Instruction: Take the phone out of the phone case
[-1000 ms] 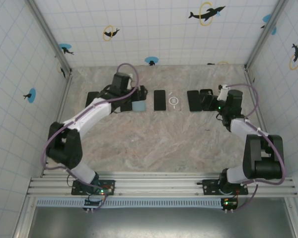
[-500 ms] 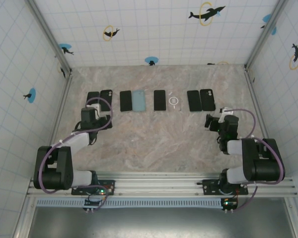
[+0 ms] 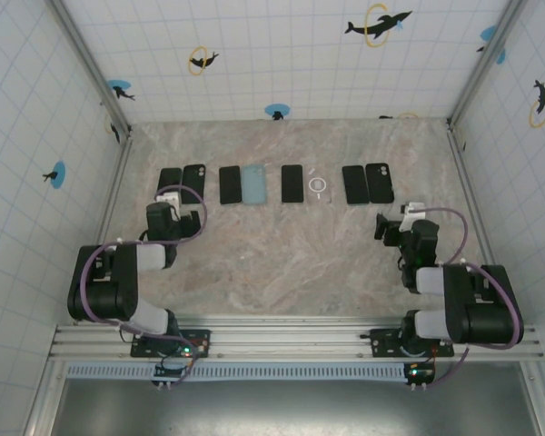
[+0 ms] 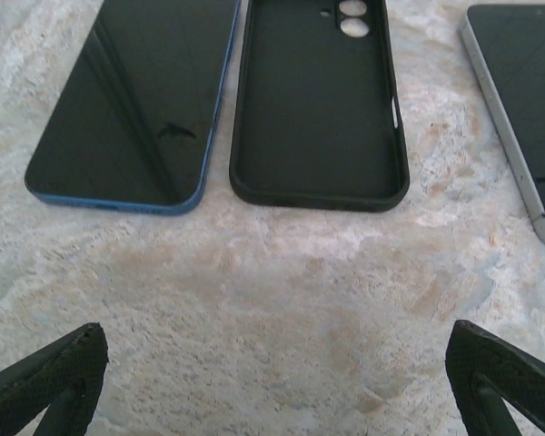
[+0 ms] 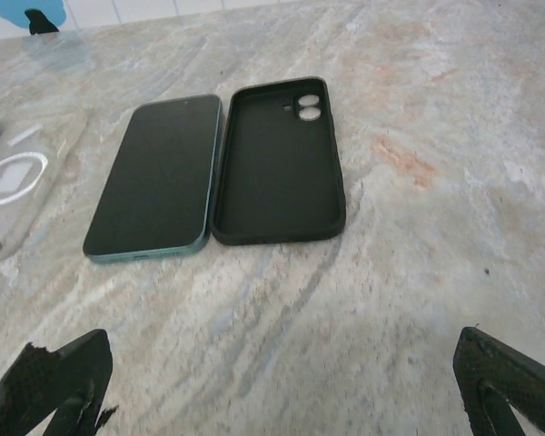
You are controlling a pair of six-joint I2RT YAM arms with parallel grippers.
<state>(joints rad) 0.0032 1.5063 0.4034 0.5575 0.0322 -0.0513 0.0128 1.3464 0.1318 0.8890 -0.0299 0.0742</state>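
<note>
- Two grippers are over the marble table [image 3: 282, 245], and both stand wide open with nothing held between the fingers.
- The left gripper [image 4: 274, 380] has its fingers [image 4: 50, 381] spread to the two lower corners of the left wrist view, and bare table lies between them.
- Ahead of these fingers, and apart from them, we see a blue-edged phone [image 4: 132, 100] lying flat with the screen up. It is out of its case and lies on the side of the finger at the left of that view.
- Just beside this phone, ahead of the gap between the fingers, lies an empty black case [image 4: 320, 100], inside up, with the camera holes at the far end.
- Ahead of the other finger lies a grey-edged phone [image 4: 518, 100], cut by the border of the view.
- The right gripper [image 5: 282, 381] has its fingers [image 5: 59, 377] equally far apart, low over the table.
- Ahead of its gap lie a green-edged phone [image 5: 159, 177], screen up, and close beside it a second black case [image 5: 277, 163], empty and inside up.
- Further to the side of that phone we see a clear case [image 5: 18, 182] with a white ring.
</note>
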